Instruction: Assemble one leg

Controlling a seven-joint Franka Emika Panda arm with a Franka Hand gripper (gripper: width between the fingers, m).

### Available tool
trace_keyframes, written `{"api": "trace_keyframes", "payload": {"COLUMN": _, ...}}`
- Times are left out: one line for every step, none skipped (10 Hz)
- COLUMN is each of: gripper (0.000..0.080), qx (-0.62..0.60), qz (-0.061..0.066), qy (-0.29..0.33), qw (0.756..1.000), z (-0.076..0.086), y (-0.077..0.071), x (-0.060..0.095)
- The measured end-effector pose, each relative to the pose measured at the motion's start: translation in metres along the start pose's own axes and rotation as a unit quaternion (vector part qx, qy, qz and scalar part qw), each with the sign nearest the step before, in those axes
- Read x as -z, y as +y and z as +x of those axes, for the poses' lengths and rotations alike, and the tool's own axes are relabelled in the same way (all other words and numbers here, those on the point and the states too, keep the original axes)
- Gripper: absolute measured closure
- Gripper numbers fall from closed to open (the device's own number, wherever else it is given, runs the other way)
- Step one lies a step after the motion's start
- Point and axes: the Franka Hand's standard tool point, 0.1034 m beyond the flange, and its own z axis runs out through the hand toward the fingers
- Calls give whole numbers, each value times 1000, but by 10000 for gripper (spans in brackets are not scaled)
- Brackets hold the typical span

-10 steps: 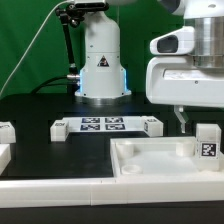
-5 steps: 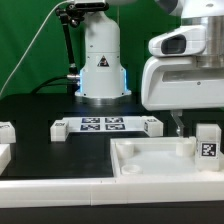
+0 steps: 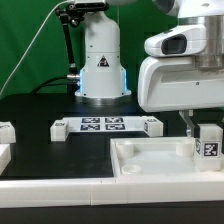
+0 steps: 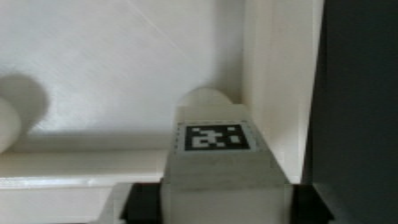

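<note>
The leg [image 3: 209, 143] stands upright (tag showing) between the claw's fingers.

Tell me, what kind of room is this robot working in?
Probably a robot test lab. A green curtain hangs behind a black table, the marker board lies there covered in square tags, and the gripper works at a tagged leg on a white tray piece.

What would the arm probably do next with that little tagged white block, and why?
Probably lower a touch and close on the leg. In the exterior view the gripper hangs right at the leg, which stands upright by the tray. The wrist view shows the leg close below, but not whether it is gripped.
</note>
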Motion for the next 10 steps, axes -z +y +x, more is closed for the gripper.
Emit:
{"api": "trace_keyframes", "payload": {"gripper": 509, "qx": -9, "qz": 0, "qy": 0, "qw": 1000, "z": 0, "y": 0, "x": 0}}
{"api": "trace_keyframes", "payload": {"gripper": 509, "qx": -20, "qz": 0, "qy": 0, "qw": 1000, "z": 0, "y": 0, "x": 0}}
{"api": "trace_keyframes", "payload": {"gripper": 509, "qx": -49, "qz": 0, "qy": 0, "qw": 999, "z": 0, "y": 0, "x": 0}}
{"api": "trace_keyframes", "payload": {"gripper": 509, "qx": -127, "qz": 4, "qy": -1, "qw": 992, "z": 0, "y": 0, "x": 0}}
{"api": "trace_keyframes", "payload": {"gripper": 509, "qx": -186, "qz": 5, "qy": 0, "qw": 983, "z": 0, "y": 0, "x": 0}}
{"api": "trace_keyframes", "payload": {"gripper": 509, "qx": -245, "qz": 7, "qy": 0, "qw": 970, "z": 1, "y": 0, "x": 0}}
{"api": "trace_keyframes", "payload": {"gripper": 509, "qx": -283, "qz": 7, "qy": 0, "qw": 959, "z": 1, "y": 0, "x": 0}}
{"api": "trace_keyframes", "payload": {"gripper": 509, "qx": -343, "qz": 7, "qy": 0, "qw": 939, "z": 1, "y": 0, "x": 0}}
{"api": "trace_keyframes", "payload": {"gripper": 509, "qx": -392, "qz": 7, "qy": 0, "qw": 920, "z": 1, "y": 0, "x": 0}}
{"api": "trace_keyframes", "payload": {"gripper": 509, "qx": -455, "qz": 8, "qy": -1, "qw": 890, "z": 1, "y": 0, "x": 0}}
